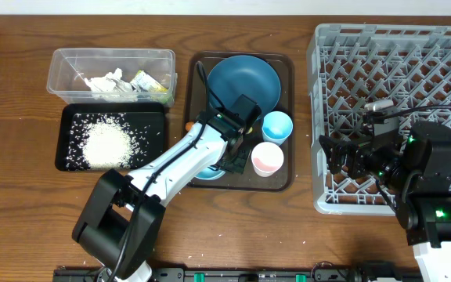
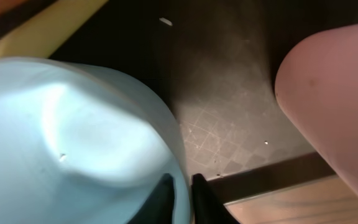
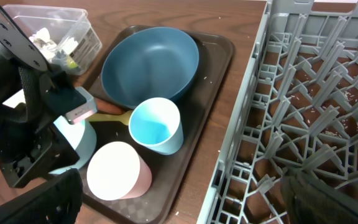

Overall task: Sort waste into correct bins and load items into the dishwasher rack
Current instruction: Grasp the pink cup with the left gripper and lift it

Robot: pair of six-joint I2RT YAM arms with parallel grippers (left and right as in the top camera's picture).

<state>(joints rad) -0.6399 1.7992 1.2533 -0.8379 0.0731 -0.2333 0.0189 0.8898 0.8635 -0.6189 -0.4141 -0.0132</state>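
My left gripper (image 1: 229, 160) (image 2: 185, 193) is opening around the rim of the light blue bowl (image 1: 207, 173) (image 2: 73, 137), one finger inside its pale blue hollow and one outside. The bowl sits at the front of the brown serving tray (image 1: 288, 178), beside the pink cup (image 1: 267, 159) (image 2: 328, 106) (image 3: 117, 171). The light blue cup (image 1: 277, 126) (image 3: 156, 124) and the dark blue plate (image 1: 243, 82) (image 3: 149, 65) stand behind them. My right gripper (image 1: 341, 157) (image 3: 182, 186) is open and empty at the left edge of the grey rack (image 1: 398, 78) (image 3: 303, 93).
The clear tub (image 1: 61, 66) at the back left holds crumpled paper (image 1: 106, 83) and a yellow-green packet (image 1: 146, 81). The black tray (image 1: 65, 157) in front of it holds rice (image 1: 108, 141). A thin orange carrot (image 1: 188, 124) lies by the plate's left edge.
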